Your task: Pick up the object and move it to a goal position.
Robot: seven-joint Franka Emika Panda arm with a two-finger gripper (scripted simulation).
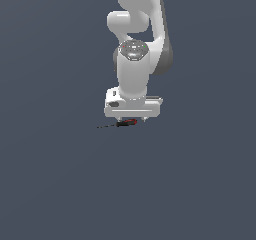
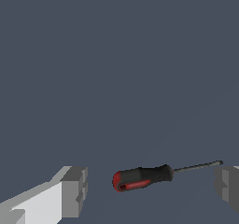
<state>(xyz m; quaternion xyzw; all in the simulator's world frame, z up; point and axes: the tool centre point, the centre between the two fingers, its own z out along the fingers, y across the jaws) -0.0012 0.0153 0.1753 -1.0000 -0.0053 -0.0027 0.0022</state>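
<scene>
The gripper point(image 2: 150, 190) has its fingers point(image 2: 74, 190) spread wide apart, with nothing clamped between them. In the wrist view one finger shows as a pale grey block with a ridged pad, and the other point(image 2: 228, 186) is cut off by the picture's edge, so only its inner face can be seen.

The screwdriver point(image 2: 144, 177) lies in the gap between the two fingers, crosswise to them, so that its length runs from one finger toward the other. Its red-capped end points at the fully visible finger and stops just short of that pad, not touching it. The black handle (with a red stripe along its side) sits roughly midway in the gap. The thin dark shaft runs on toward the other finger, and its tip ends just beside that finger; whether it touches cannot be told.

In the exterior view the arm point(image 1: 134, 59) hangs straight down over the dark grey floor point(image 1: 60, 184), and the gripper point(image 1: 131, 119) is low over the screwdriver point(image 1: 125, 123). The handle is under the hand body, and the shaft pokes out past it toward the exterior view's left. The fingers themselves are mostly hidden there by the hand.
</scene>
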